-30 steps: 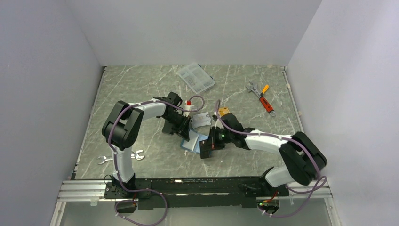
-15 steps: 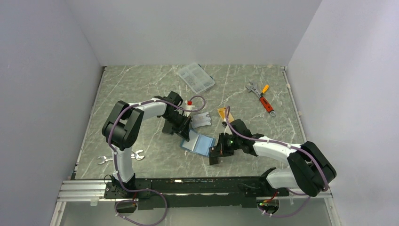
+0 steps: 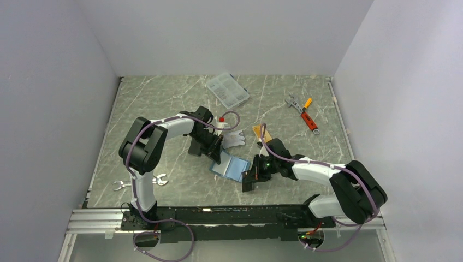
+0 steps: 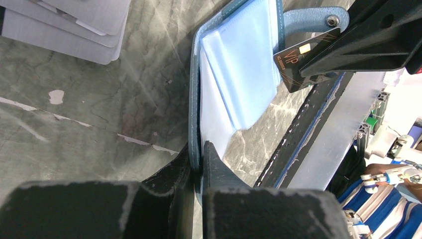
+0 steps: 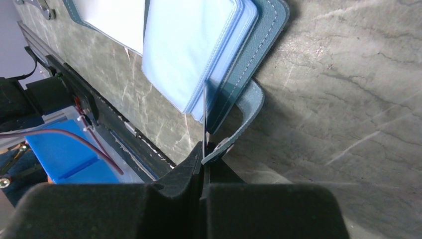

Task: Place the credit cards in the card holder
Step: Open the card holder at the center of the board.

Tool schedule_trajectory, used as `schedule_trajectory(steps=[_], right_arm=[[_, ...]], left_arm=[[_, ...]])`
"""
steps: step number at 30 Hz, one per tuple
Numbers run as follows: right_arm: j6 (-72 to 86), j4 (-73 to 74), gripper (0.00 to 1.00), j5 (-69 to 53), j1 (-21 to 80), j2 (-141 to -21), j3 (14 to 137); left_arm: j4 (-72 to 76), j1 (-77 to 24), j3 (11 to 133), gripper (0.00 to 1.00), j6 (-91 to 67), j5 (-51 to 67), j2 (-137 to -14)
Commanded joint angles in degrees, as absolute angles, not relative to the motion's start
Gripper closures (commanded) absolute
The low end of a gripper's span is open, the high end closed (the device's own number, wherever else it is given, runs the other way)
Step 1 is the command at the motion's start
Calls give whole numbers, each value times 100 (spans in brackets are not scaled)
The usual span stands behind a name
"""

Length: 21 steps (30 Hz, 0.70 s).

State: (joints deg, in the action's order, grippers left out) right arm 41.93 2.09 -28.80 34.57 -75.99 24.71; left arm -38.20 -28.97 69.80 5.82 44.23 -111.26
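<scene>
The teal-blue card holder [image 3: 232,166] lies open on the marble table, its light blue sleeves [image 4: 239,64] facing up. My left gripper [image 4: 199,149] is shut on the near edge of its cover, and it shows at the holder's left side [image 3: 217,155] in the top view. My right gripper [image 5: 205,149] is shut on a dark credit card with gold print [image 4: 298,59], seen edge-on [image 5: 205,114]. The card's tip is at the sleeves beside the snap tab [image 5: 239,129]. Silver-grey cards [image 3: 235,139] and an orange card [image 3: 257,131] lie behind the holder.
A clear compartment box [image 3: 227,90] sits at the back. An adjustable wrench and an orange-handled tool [image 3: 303,112] lie at the back right. Two small spanners [image 3: 158,179] lie near the left arm's base. A red-capped white item [image 3: 221,119] stands by the left wrist.
My right gripper moved right and toward the near edge with its card, off the holder's middle to its right corner. The left gripper kept its pinch on the cover.
</scene>
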Motion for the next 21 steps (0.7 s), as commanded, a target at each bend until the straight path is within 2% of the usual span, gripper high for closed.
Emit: schedule_trajectory(steps=[1, 21], right_arm=[[4243, 26, 100, -2887, 3437, -7696, 2494], [4135, -26, 100, -2969, 3445, -7579, 2829]], left_arm=[[-3859, -2949, 7143, 97, 770, 4627, -10904], [-3832, -2962, 7080, 97, 826, 4615, -10751]])
